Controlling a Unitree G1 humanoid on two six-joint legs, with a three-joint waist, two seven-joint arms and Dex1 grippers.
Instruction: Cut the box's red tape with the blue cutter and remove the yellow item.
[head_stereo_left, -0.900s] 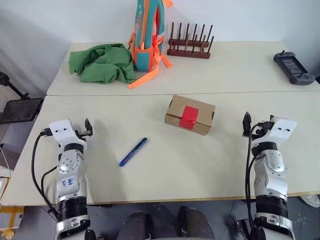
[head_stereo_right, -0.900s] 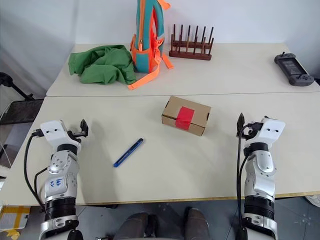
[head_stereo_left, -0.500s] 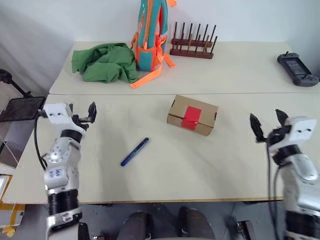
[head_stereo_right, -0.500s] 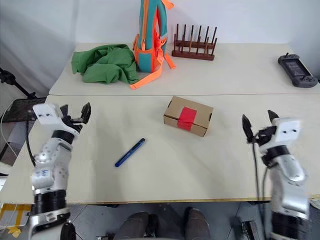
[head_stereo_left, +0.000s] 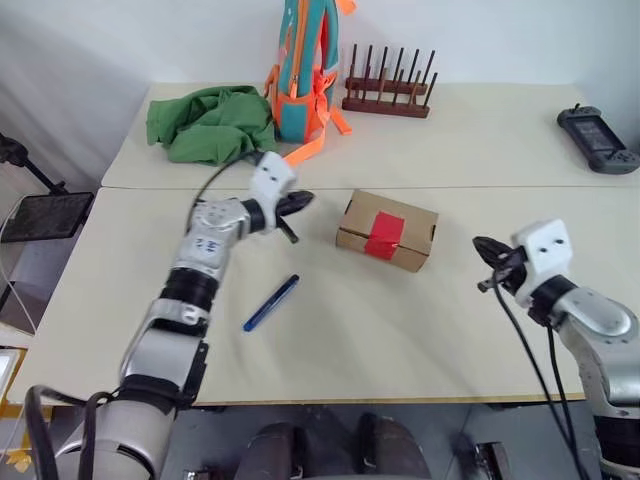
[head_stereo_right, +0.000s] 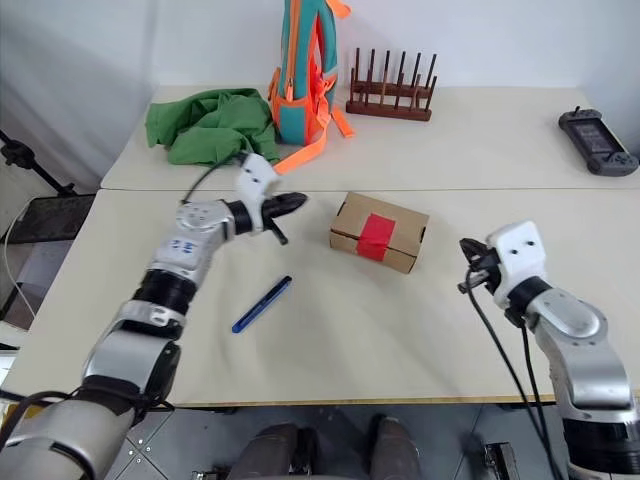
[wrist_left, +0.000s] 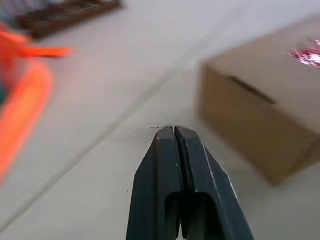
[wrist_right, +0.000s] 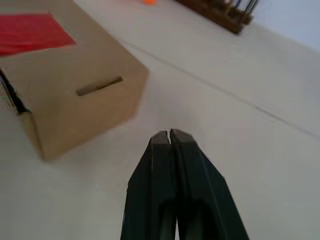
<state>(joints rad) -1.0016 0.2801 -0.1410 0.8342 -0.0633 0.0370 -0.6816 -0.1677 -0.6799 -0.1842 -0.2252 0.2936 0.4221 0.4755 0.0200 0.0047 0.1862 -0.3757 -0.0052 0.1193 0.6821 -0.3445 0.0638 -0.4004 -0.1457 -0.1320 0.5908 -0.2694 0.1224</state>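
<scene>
The box (head_stereo_left: 387, 229) with its red tape (head_stereo_left: 382, 233) is sitting mid-table, the left gripper (head_stereo_left: 298, 202) hovering pinched closed just left of it, the right gripper (head_stereo_left: 484, 246) closed well to its right, the blue cutter (head_stereo_left: 270, 302) lying below-left.

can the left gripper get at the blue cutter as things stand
Probably yes. The blue cutter lies alone on bare table, nothing over or against it. The left gripper hangs shut beyond it, beside the box, so it must pull back, come down and open first.

One box (head_stereo_left: 386, 230), one blue cutter (head_stereo_left: 270, 303) (both on the table (head_stereo_left: 420, 330)), one backpack (head_stereo_left: 298, 65).
</scene>
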